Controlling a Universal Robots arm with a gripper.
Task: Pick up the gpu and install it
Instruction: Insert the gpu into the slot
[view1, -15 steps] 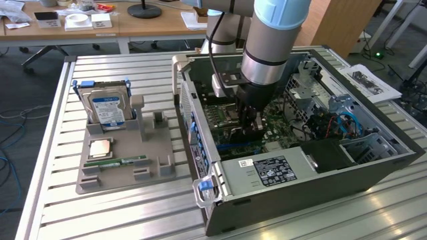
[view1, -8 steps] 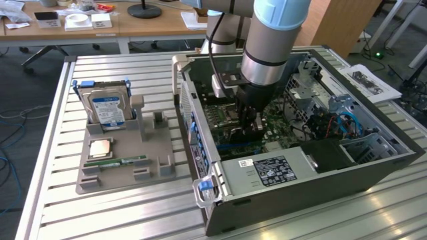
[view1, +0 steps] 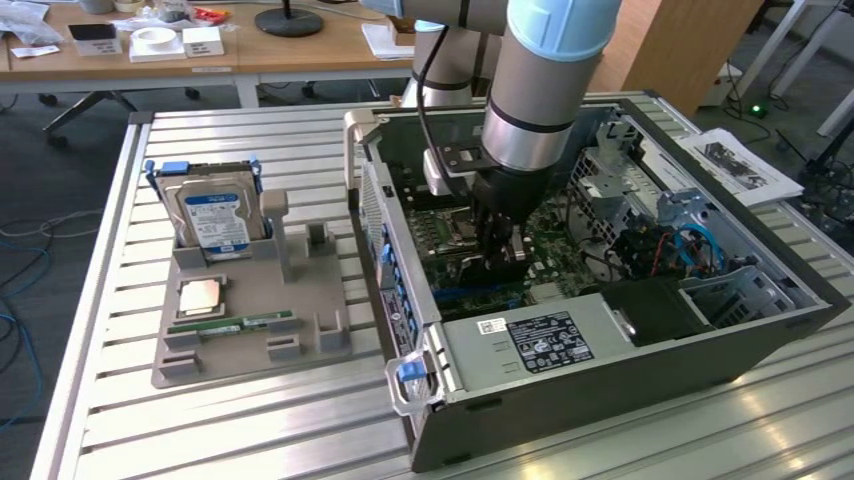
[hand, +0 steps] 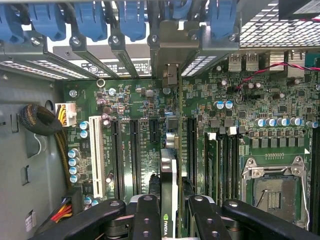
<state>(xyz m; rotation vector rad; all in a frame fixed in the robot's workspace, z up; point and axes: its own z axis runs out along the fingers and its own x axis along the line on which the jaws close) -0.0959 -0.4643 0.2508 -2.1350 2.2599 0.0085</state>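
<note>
Wrist view: gripper (hand: 170, 207) clenched on the gpu (hand: 169, 172), held edge-on over the motherboard (hand: 145, 102) slots. Slight misalignment could jam its connector.

Only thing I can actually read: the NVIDIA logo (hand: 163, 226) on the gpu (hand: 169, 175), right between the fingers (hand: 146, 215). Power supply sticker (view1: 541, 341)? Can't make it out.

I see the gpu (hand: 169, 190) edge-on, cut by the frame edge; arm (view1: 547, 100) cropped at exterior view's top.
</note>
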